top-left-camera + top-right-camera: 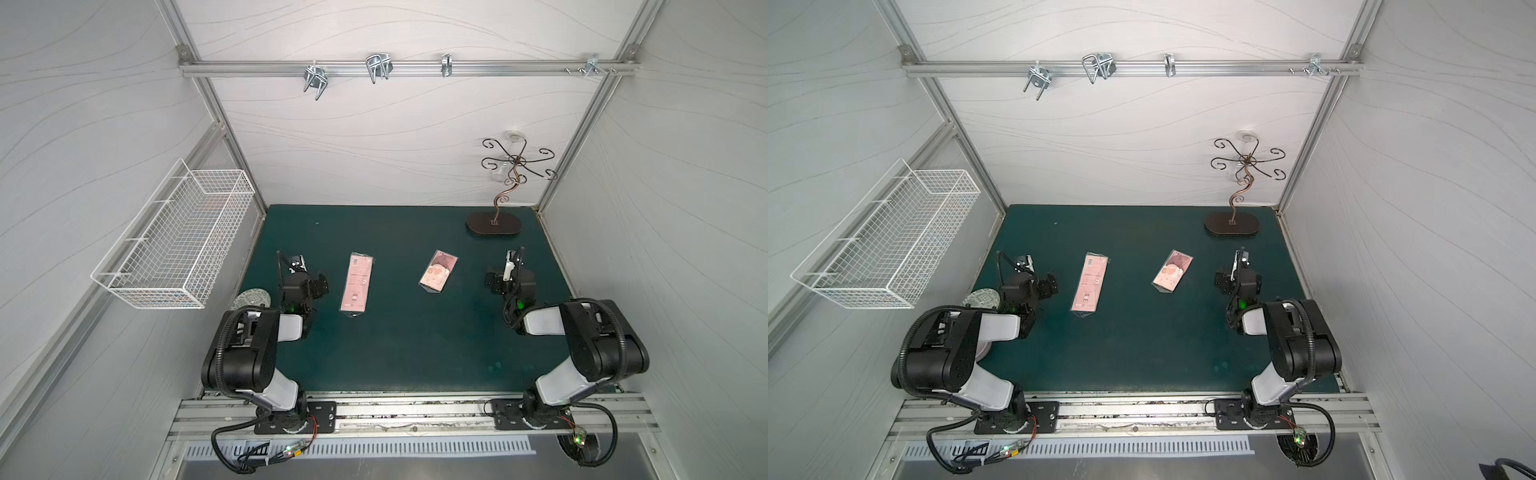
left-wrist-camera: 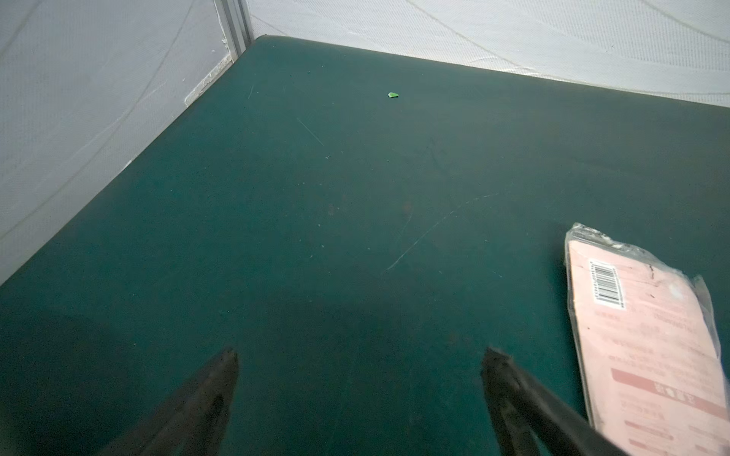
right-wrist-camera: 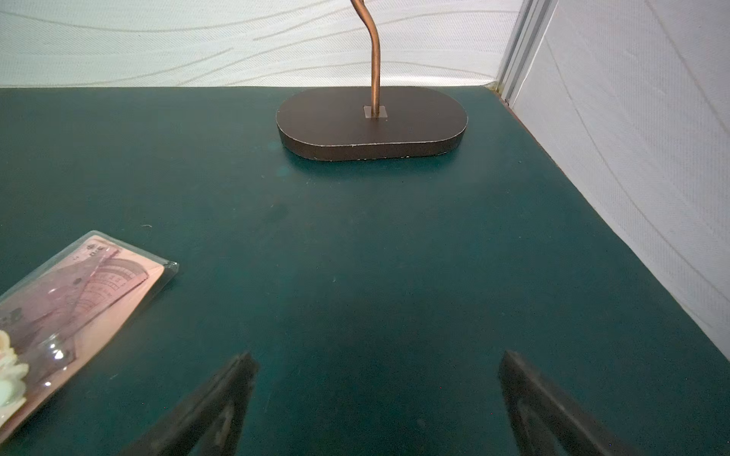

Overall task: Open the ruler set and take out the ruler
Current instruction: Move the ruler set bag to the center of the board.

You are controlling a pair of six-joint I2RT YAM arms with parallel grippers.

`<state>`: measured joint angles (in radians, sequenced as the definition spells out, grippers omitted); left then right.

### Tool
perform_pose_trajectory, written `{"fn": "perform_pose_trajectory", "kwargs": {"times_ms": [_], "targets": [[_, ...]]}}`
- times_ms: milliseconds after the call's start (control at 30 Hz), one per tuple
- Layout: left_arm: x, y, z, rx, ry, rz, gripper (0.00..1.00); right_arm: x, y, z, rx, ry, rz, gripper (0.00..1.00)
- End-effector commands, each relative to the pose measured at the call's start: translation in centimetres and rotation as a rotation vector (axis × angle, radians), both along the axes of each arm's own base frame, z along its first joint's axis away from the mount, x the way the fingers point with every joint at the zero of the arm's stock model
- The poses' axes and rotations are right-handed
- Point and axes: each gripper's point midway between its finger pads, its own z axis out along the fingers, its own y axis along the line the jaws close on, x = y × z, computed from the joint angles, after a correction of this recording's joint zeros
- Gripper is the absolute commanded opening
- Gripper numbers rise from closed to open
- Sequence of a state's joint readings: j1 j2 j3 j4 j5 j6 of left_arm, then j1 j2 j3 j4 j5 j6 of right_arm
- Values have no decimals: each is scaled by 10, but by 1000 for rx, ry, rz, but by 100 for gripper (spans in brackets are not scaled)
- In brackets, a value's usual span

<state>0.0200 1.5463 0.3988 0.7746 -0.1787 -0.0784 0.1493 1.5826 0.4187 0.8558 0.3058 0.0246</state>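
Nothing done yet: long pink pack (image 1: 356,286) and shorter ruler set (image 1: 439,271) lie seemingly unopened on the table (image 1: 407,345); both arms' jaws gape empty.

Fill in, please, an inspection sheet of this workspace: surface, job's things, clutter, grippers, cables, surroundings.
Surface: green mat, scratched, with specks.
Job's things: long pink packet by the left arm, barcode side up; short pink packet by the right arm, protractor showing through clear wrap; both flat, apart, untouched.
Clutter: brown jewelry stand far right corner; round patterned disc at the mat's left edge; small green scrap.
Grippers: left gripper and right gripper, jaws wide open, holding nothing.
Cables: black hoses along both arms; loose wires at the front rail.
Surroundings: white wire basket on the left wall; metal hooks on the rear rail.
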Motion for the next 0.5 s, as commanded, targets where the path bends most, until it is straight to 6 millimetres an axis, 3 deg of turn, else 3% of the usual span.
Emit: {"fn": "perform_pose_trajectory", "kwargs": {"times_ms": [0, 467], "targets": [[12, 1, 19, 10, -59, -3, 98, 0, 1, 3, -23, -19, 4, 99], [11, 2, 19, 10, -60, -2, 99, 2, -1, 0, 17, 5, 25, 99]]}}
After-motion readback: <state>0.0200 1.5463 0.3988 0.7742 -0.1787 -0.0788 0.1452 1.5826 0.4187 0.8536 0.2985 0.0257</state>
